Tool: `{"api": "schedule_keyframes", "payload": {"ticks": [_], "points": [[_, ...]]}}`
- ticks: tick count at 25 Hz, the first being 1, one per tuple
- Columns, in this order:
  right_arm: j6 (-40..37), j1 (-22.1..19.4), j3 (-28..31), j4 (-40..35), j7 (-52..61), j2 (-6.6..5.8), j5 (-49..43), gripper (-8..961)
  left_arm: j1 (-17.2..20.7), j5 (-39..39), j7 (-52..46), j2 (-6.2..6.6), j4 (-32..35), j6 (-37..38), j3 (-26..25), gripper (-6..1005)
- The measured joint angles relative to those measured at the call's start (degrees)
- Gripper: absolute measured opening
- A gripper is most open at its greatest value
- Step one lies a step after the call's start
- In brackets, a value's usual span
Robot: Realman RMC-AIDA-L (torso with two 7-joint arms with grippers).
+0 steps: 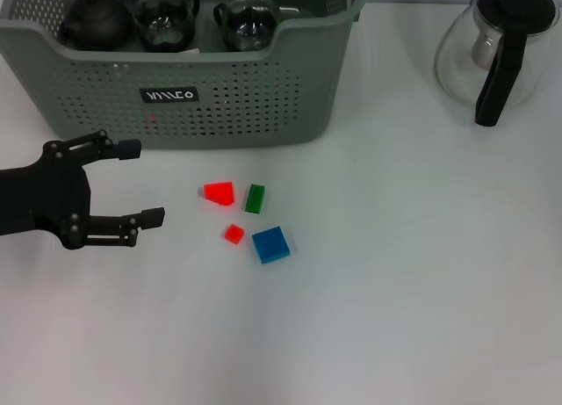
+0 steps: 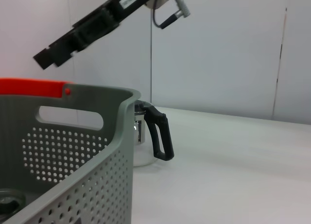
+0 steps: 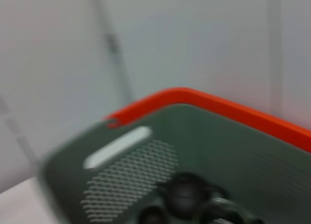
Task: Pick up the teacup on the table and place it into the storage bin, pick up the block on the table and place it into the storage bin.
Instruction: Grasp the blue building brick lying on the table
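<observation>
Closest to my head camera is bare white counter (image 1: 369, 335), and just beyond it a cluster of four blocks: a blue block (image 1: 270, 244), a small red block (image 1: 233, 234), a red wedge (image 1: 219, 192) and a green block (image 1: 255, 198). My left claw (image 1: 145, 182) hovers to their left with its fingers spread wide and holding nothing, opening toward the cluster. The blocks lie well apart from it, on its right; the red wedge is nearest. The storage bin (image 1: 176, 97) sits behind, already holding a dark teapot (image 1: 95, 20) and glass teacups (image 1: 167, 20). My right claw appears only in my left wrist view, and I cannot tell whether it is moving; its wrist camera looks down into the bin. A glass carafe (image 1: 496, 49) stands far right.
</observation>
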Motion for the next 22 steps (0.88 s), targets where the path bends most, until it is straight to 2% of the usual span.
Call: {"api": "schedule_keyframes", "payload": {"ticks": [3, 5, 8, 9, 10, 13, 19, 22], "points": [[-6.80, -2.97, -0.58, -5.88, -6.10, 1.07, 3.17, 878, -0.03, 0.06, 0.00, -0.04, 0.00, -0.02, 0.18, 920], [-10.60, -5.08, -1.69, -8.08, -8.65, 1.13, 5.96, 920, -0.06, 0.08, 0.00, -0.07, 0.00, -0.13, 0.18, 920], [-17.62, -8.28, -3.28, -9.81, -10.94, 0.81, 9.12, 918, 0.04, 0.09, 0.00, -0.04, 0.05, -0.21, 0.17, 920], [-22.35, -10.29, -3.53, -10.69, -12.33, 0.80, 8.97, 918, 0.10, 0.09, 0.00, -0.01, 0.10, -0.21, 0.17, 920], [-22.35, -10.29, -3.53, -10.69, -12.33, 0.80, 8.97, 917, 0.10, 0.09, 0.00, -0.01, 0.10, -0.21, 0.17, 919], [-28.31, -13.91, -4.13, -11.17, -16.15, 0.91, 8.67, 916, 0.10, 0.19, -0.02, 0.42, 0.08, -0.49, 0.01, 919], [-28.33, -18.98, -7.42, -10.28, -21.78, 0.88, 8.25, 915, -0.47, 0.50, -0.28, 0.57, 0.19, -0.84, -0.93, 918], [-26.63, -19.68, -7.97, -9.07, -23.33, 1.06, 6.77, 916, -0.61, 0.25, -0.28, 0.15, 0.16, -1.42, -1.06, 918]]}}
